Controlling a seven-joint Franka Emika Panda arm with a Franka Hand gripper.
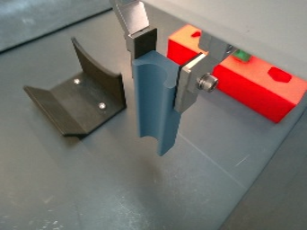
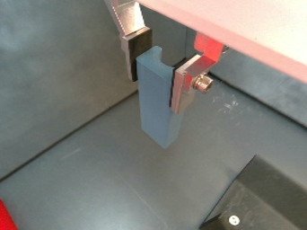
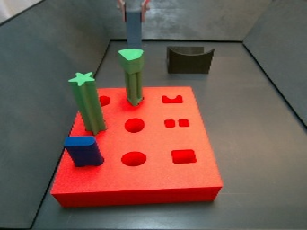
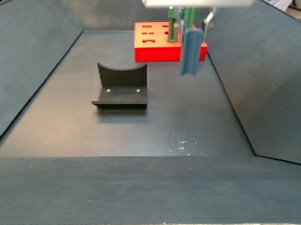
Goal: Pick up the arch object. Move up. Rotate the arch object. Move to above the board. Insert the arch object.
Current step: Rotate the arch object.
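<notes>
My gripper (image 1: 166, 63) is shut on the arch object (image 1: 156, 103), a tall slate-blue peg with a curved groove along its length. The peg hangs upright between the fingers, clear of the grey floor, in both wrist views (image 2: 159, 103). In a side view the gripper (image 3: 132, 7) holds the peg (image 3: 131, 31) beyond the far end of the red board (image 3: 156, 175). In a side view (image 4: 191, 53) the peg hangs in front of the board (image 4: 150, 53) under the gripper (image 4: 188, 19). The board's arch hole (image 3: 174, 97) is open.
Two tall green pegs (image 3: 86, 106) (image 3: 132, 79) and a short bright-blue block (image 3: 82, 150) stand in the board. The dark fixture (image 4: 121, 86) stands on the floor beside the gripper, also in a wrist view (image 1: 72, 94). Grey walls enclose the floor.
</notes>
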